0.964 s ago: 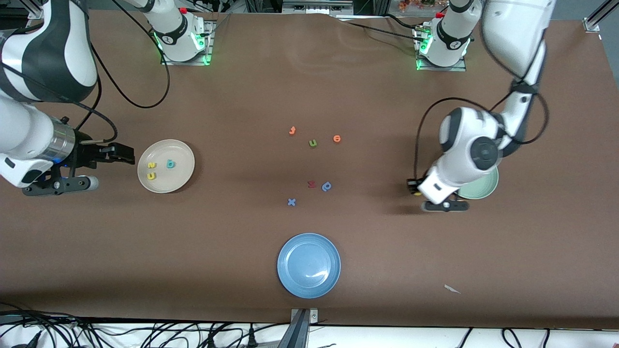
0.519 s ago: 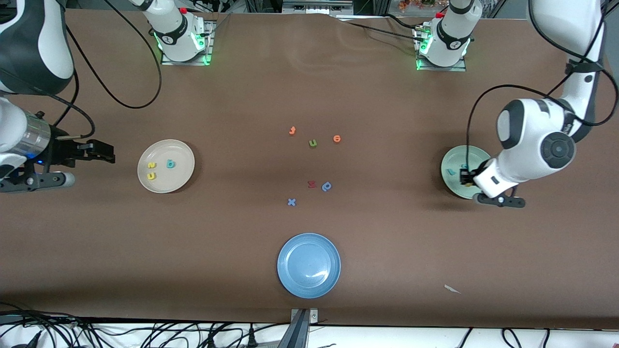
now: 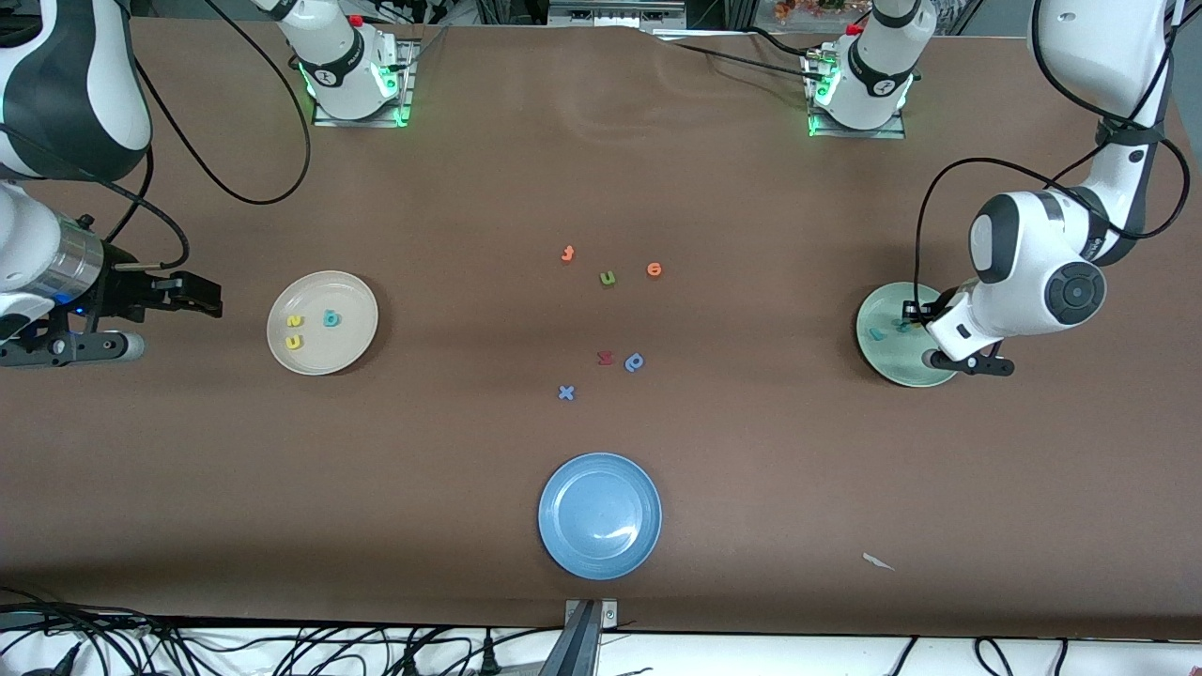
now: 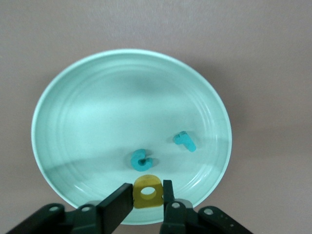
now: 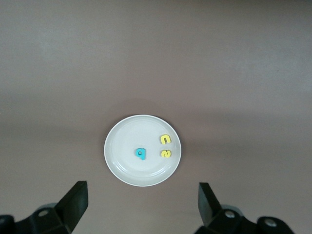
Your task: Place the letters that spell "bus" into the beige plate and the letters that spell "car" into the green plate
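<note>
The pale green plate [image 3: 883, 355] [image 4: 97, 97] lies at the left arm's end of the table with a teal c [image 4: 140, 160] [image 3: 903, 326] and a light teal r [image 4: 185, 141] [image 3: 876, 333] in it. My left gripper [image 3: 913, 317] [image 4: 147, 196] hangs low over this plate, shut on a yellow a [image 4: 147, 192]. At the right arm's end, the beige plate [image 3: 349, 302] [image 5: 124, 136] holds a teal b [image 3: 330, 319] [image 5: 141, 153], a yellow-orange u [image 3: 294, 342] [image 5: 165, 139] and a yellow s [image 3: 295, 322] [image 5: 165, 154]. My right gripper [image 3: 208, 296] [image 5: 141, 200] stands open and empty beside that plate.
Loose letters lie mid-table: an orange one [image 3: 567, 253], an olive u [image 3: 608, 278], another orange one [image 3: 654, 269], a red one [image 3: 606, 358], a darker blue p [image 3: 635, 361] and a blue x [image 3: 565, 392]. A blue plate [image 3: 599, 554] sits nearest the front camera. A paper scrap [image 3: 878, 561] lies nearby.
My left gripper has carried the yellow a from beside the green plate to over it. My right gripper has drawn back from the beige plate toward its end of the table.
</note>
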